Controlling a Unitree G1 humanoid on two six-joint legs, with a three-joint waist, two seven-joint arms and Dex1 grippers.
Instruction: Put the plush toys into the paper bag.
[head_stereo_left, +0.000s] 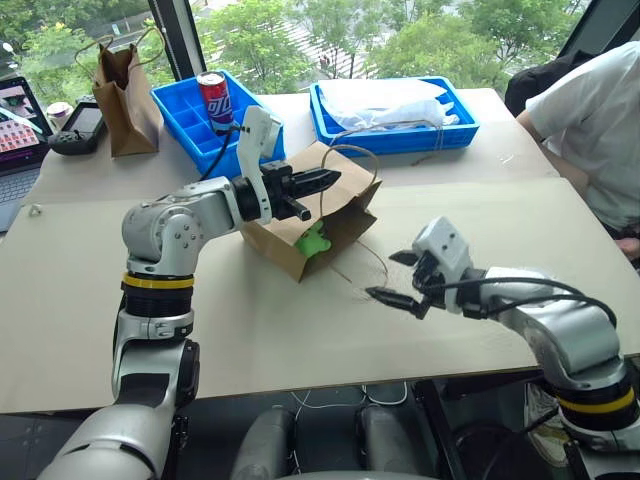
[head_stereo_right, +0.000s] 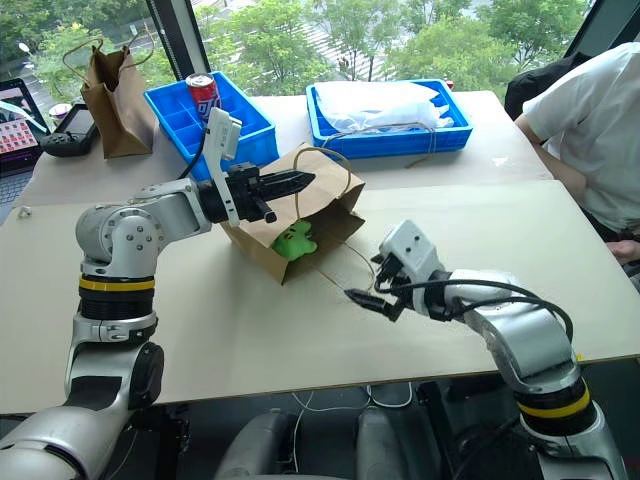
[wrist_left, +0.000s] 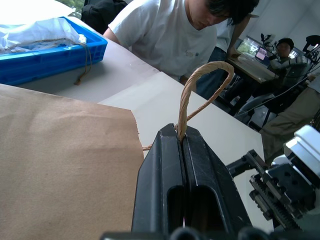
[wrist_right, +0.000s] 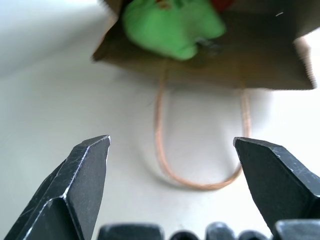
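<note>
At the far left edge of the worktop (head_stereo_left: 250, 330) a laptop (head_stereo_left: 15, 125) stands open, with a small black device (head_stereo_left: 78, 128) just beside it at its 3 o'clock. A narrow dark brown bag (head_stereo_left: 125, 98) stands upright next to that. At its 3 o'clock a blue compartment tray (head_stereo_left: 190, 120) holds a red drink can (head_stereo_left: 215, 100) upright in one of its far cells.

The left hand (head_stereo_left: 325, 181) reaches level over the middle of the worktop. Its fingers are pressed together on the upper twine handle (wrist_left: 205, 87) of the paper bag (head_stereo_left: 335, 225), pinching the loop at its base, as the left wrist view shows. The paper bag lies on its side, mouth facing the near edge at about 5 o'clock. The green plush toy (head_stereo_left: 312, 240) sits inside the mouth, partly showing. In the right wrist view a patch of red (wrist_right: 224, 4) shows deeper in the bag beside the green one; whether it is the red plush toy cannot be told for certain. The lower twine handle (wrist_right: 195, 170) lies slack on the worktop in front of the mouth.

At 1 o'clock from the bag a second blue tray (head_stereo_left: 395, 125) holds crumpled white plastic (head_stereo_left: 385, 103).

The right hand (head_stereo_left: 398, 278) hovers near the bag mouth at its 4 o'clock, fingers spread wide and empty, apart from the bag.

A person in a white shirt (head_stereo_left: 590, 120) sits at the right edge.
</note>
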